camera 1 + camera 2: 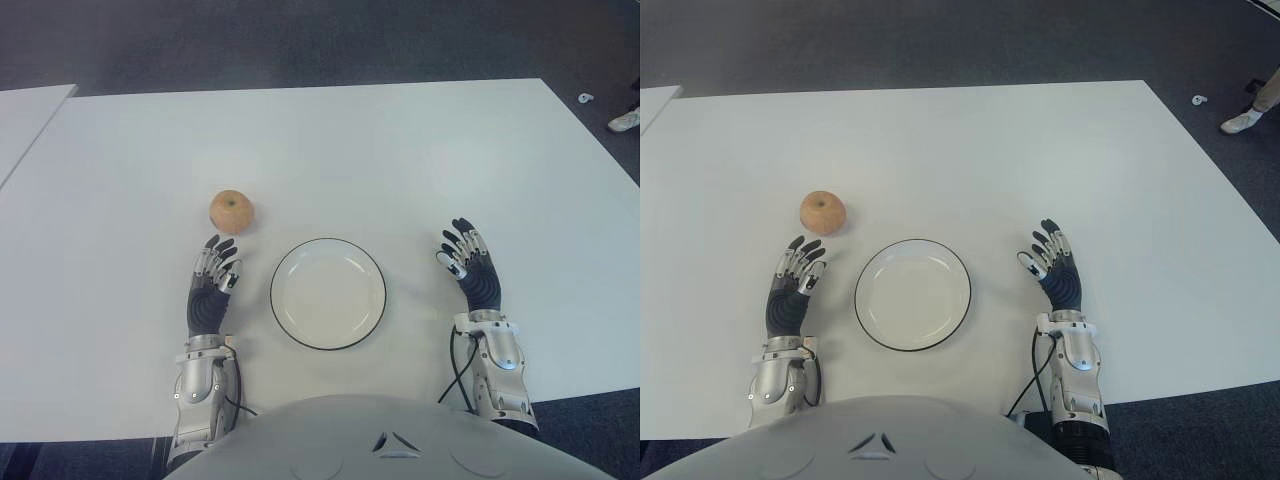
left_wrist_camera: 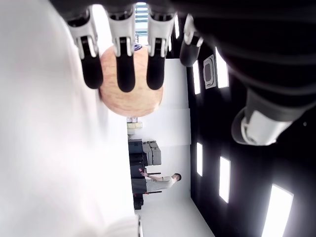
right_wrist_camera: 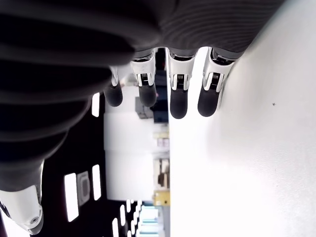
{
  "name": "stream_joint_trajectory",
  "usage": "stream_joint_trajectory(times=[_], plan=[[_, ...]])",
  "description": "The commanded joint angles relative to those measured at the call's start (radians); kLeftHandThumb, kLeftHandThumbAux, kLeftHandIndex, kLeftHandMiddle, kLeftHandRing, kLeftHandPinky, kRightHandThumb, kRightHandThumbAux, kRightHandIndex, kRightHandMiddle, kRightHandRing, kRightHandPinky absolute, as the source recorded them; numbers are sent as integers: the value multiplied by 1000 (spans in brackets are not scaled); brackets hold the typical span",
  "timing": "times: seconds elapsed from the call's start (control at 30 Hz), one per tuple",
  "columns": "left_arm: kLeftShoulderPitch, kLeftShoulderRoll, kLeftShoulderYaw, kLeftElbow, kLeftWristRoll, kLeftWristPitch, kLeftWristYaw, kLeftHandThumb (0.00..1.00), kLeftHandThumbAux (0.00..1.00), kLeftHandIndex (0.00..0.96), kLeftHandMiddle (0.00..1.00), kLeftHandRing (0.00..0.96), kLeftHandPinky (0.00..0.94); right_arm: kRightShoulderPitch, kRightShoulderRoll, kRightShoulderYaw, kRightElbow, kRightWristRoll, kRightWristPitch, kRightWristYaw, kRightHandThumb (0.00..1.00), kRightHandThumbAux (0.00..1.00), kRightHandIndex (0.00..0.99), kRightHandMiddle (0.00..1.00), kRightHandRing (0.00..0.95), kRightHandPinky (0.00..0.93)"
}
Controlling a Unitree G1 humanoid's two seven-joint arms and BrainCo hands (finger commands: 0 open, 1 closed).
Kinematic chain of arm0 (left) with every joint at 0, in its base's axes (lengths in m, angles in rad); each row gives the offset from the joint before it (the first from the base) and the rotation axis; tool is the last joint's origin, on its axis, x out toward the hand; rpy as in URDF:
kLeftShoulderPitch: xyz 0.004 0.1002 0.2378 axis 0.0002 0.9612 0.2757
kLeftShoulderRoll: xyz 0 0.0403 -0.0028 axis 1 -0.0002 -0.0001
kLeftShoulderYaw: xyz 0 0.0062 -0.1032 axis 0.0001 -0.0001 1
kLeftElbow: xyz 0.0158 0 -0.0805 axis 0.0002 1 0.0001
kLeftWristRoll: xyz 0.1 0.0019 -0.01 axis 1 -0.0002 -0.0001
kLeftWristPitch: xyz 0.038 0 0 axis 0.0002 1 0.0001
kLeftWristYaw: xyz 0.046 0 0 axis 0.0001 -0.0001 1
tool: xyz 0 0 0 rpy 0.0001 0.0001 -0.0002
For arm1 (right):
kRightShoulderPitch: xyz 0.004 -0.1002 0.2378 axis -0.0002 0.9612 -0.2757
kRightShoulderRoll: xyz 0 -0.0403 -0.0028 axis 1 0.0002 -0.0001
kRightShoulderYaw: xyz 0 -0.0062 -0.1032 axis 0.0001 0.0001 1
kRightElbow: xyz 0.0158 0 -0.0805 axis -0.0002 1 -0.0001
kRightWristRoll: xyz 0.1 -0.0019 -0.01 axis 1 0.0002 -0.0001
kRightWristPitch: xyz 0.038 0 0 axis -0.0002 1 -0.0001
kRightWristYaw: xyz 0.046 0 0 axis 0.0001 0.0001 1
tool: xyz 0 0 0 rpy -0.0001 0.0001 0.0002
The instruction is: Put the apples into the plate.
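One yellowish-red apple (image 1: 232, 211) sits on the white table (image 1: 350, 150), a little beyond and left of the plate. The white plate (image 1: 328, 293) with a dark rim holds nothing and lies between my hands. My left hand (image 1: 213, 268) is just short of the apple, fingers spread and holding nothing; in the left wrist view the apple (image 2: 131, 81) shows past the fingertips (image 2: 125, 79). My right hand (image 1: 462, 254) is to the right of the plate, open and holding nothing.
A second white table (image 1: 25, 115) stands at the far left. A shoe (image 1: 626, 120) and a small white object (image 1: 585, 98) are on the dark floor at the far right. A person (image 2: 158, 180) stands far off in the left wrist view.
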State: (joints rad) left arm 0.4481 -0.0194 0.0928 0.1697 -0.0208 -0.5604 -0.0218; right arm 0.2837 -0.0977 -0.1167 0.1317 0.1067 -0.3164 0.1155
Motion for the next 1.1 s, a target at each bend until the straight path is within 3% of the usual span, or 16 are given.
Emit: stream_joint_trajectory(times=[0.03,0.77,0.97,1.1], plan=[[25,-12,-15,62,0,30,-2,224,523,114,196,212,231,60,11,10,59,-10,102,-7,272,625,19,98,117,138],[23,-15,-14,66,12,16,5,229,516,114,197,214,235,59,4,7,58,5,114,10,293,627,19,104,130,148],[28,-7,-7,39,59,-22,35,232,523,110,190,210,234,58,2,9,61,0,114,9,285,626,18,101,128,151],[39,20,6,-69,102,-37,47,232,516,109,174,197,226,56,1,10,65,-4,117,6,275,630,17,100,128,150]])
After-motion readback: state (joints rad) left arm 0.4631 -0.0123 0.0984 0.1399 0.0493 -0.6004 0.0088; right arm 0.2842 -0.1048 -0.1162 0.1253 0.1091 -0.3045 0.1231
